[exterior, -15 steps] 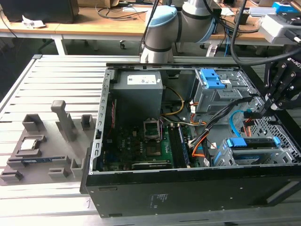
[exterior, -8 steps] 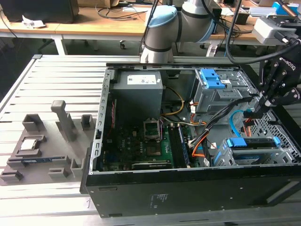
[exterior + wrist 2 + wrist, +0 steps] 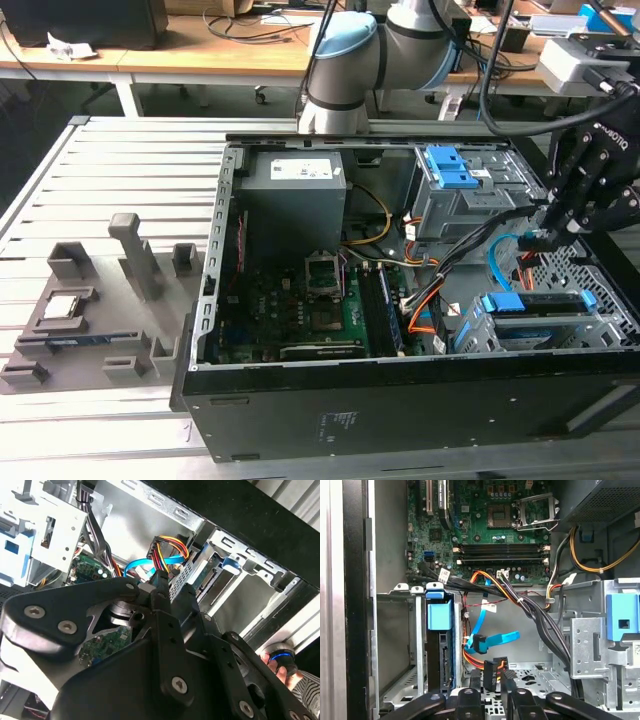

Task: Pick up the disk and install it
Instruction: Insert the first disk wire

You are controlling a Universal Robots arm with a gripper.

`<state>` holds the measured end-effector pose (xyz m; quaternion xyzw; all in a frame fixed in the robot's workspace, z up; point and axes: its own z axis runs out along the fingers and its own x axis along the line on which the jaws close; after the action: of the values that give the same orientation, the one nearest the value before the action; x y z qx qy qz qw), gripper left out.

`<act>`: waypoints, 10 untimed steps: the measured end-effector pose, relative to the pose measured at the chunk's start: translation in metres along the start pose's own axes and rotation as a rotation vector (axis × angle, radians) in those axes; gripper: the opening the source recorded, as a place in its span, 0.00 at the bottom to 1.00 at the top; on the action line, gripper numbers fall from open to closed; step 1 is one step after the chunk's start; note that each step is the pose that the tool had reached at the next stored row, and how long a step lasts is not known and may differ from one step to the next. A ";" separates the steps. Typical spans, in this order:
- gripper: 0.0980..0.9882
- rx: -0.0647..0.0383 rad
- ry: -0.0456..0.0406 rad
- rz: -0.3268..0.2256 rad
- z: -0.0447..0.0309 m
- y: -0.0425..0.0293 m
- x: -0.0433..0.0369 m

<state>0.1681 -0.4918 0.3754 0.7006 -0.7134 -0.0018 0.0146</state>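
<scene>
Table: we see a grey metal bench (image 3: 120, 150) of long parallel slats, spanning the exterior view.
Case: we see an open black computer case (image 3: 400, 420) lying on its side on the slats, toward the exterior view's right, its interior facing up.
Fixture: we find a grey parts fixture (image 3: 140, 262) resting on the slats at the exterior view's left, just beside the case.
</scene>
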 end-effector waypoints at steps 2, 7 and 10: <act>0.23 0.000 0.0015 0.000 0.0046 0.0015 -0.0008; 0.23 0.000 0.0041 0.000 0.0183 0.0029 -0.0018; 0.23 0.000 0.0074 0.000 0.0183 0.0030 -0.0017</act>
<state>0.1648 -0.4903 0.3572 0.7005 -0.7134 0.0009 0.0172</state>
